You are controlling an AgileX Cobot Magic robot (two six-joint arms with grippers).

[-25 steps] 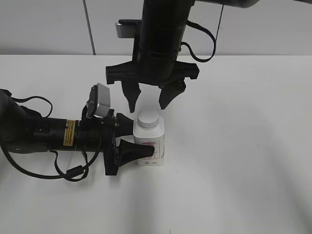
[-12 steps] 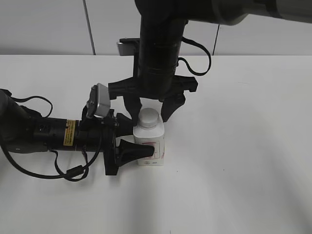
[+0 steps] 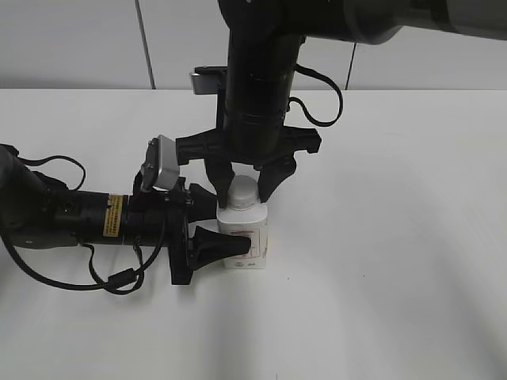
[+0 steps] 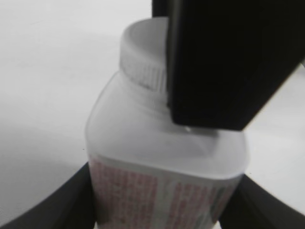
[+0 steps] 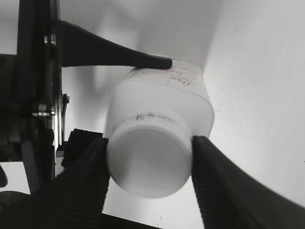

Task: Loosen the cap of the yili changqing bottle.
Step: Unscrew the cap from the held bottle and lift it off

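The yili changqing bottle (image 3: 247, 234), white with a pink-red label, stands upright on the white table. My left gripper (image 3: 215, 229) lies along the table and is shut on the bottle's body (image 4: 167, 186). My right gripper (image 3: 243, 188) hangs down from above and its two fingers press the sides of the white ribbed cap (image 3: 242, 190). In the right wrist view the cap (image 5: 148, 160) fills the gap between the jaws (image 5: 148, 162). In the left wrist view the cap (image 4: 143, 52) is half hidden by a right finger.
The white table (image 3: 380, 261) spreads around the bottle, with a grey wall behind. The left arm's black cables (image 3: 111, 281) loop on the table at the left. The right arm's thick black column (image 3: 257, 71) stands over the bottle.
My right gripper has come down over the bottle and its fingers have closed in from open to the sides of the cap. The left gripper and bottle have not moved.
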